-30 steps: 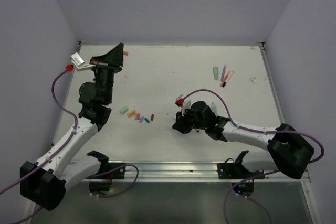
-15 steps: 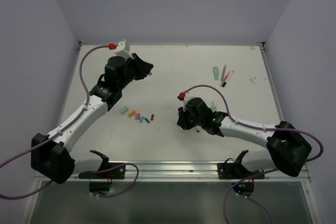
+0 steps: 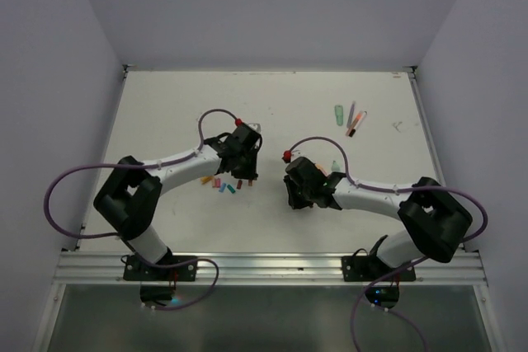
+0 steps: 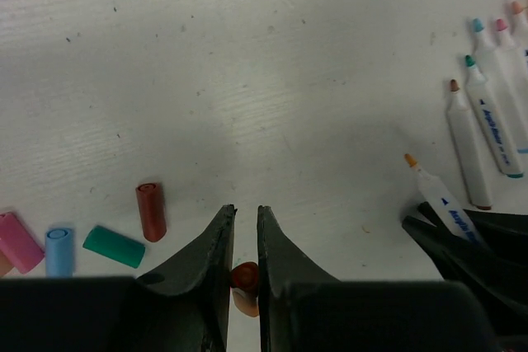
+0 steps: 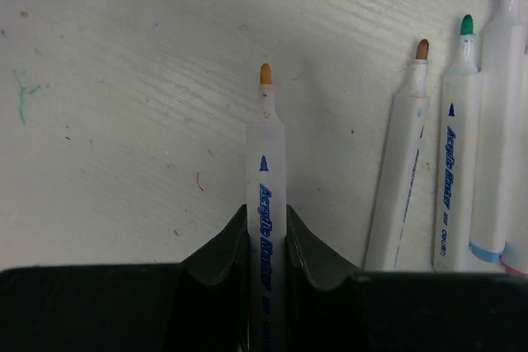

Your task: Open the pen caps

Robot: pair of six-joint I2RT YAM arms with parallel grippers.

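Left end effector [image 4: 246, 213] swung inward, clamped on brown cap [image 4: 245, 280], right end effector [image 5: 266, 218] clamping "Acrylic Marker" pen [image 5: 266, 150]

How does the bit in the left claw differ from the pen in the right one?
The cap is short and stubby; the pen long and slim. The cap is orange-brown throughout; the pen white with an orange tip. The cap sits deep in the left gripper; the pen pokes past the right gripper. Both are pinched.

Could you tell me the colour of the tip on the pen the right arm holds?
The tip is orange, clearest in the right wrist view.
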